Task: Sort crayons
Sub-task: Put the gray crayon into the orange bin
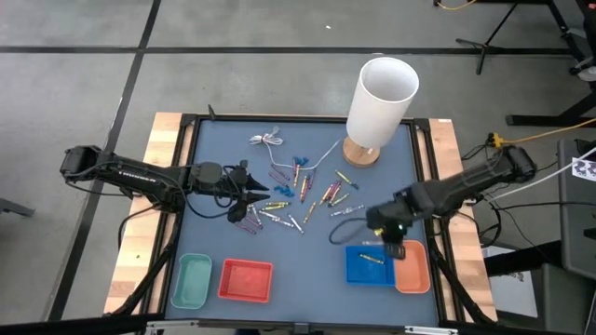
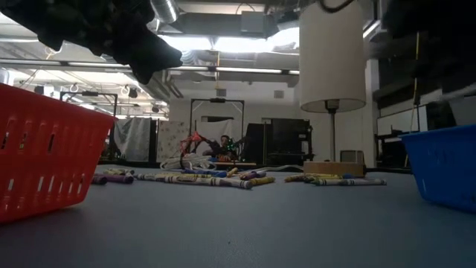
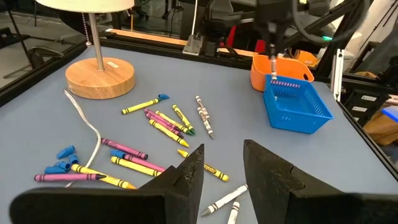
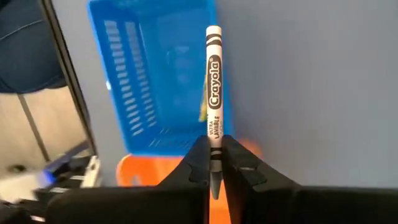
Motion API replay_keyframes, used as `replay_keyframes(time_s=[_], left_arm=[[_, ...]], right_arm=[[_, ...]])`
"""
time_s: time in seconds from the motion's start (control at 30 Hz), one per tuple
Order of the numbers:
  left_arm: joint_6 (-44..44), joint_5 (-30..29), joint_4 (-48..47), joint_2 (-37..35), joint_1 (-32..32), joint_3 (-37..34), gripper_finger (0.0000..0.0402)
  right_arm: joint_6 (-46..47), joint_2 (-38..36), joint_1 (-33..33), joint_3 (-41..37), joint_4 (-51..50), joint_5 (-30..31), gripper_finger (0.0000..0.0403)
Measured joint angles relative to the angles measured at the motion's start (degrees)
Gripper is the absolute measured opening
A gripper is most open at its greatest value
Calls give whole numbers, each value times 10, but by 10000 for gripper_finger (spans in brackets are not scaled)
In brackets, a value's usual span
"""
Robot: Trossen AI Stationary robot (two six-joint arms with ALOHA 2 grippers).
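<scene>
Many crayons (image 1: 298, 197) in yellow, purple, red, green and white lie scattered flat on the blue-grey mat, and they also show in the left wrist view (image 3: 155, 121). My left gripper (image 1: 265, 194) is open and empty, high over the left end of the scatter (image 3: 222, 147). My right gripper (image 1: 396, 244) is shut on a white crayon (image 4: 213, 93) above the blue basket (image 1: 370, 264), beside the orange basket (image 1: 413, 266). My right gripper pinches the white crayon near one end (image 4: 214, 148) between its two fingertips. The fingers point down from above, and the crayon runs on in line with them. Most of its length sticks out past the tips, lifted clear over the blue basket (image 4: 149, 81).
A teal basket (image 1: 194, 280) and a red basket (image 1: 246, 279) stand at the near left. A white lamp (image 1: 380, 98) on a wooden base stands at the far middle, with its white cable (image 1: 270, 141) and small blue bits (image 1: 300, 166) nearby. One yellow crayon (image 1: 372, 259) lies in the blue basket.
</scene>
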Motion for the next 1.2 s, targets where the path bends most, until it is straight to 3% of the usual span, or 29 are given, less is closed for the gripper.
replay_keyframes(time_s=[0.33,0.53,0.77,1.2], left_arm=[[0,0,0,0,0,0,98],[0,0,0,0,0,0,98],[0,0,0,0,0,0,98],[0,0,0,0,0,0,98]], right_arm=[[423,0,214,0,-25,63,17],[579,0,312,0,-25,123,17],[625,1,357,0,-24,142,17],[625,1,361,0,-25,125,25]])
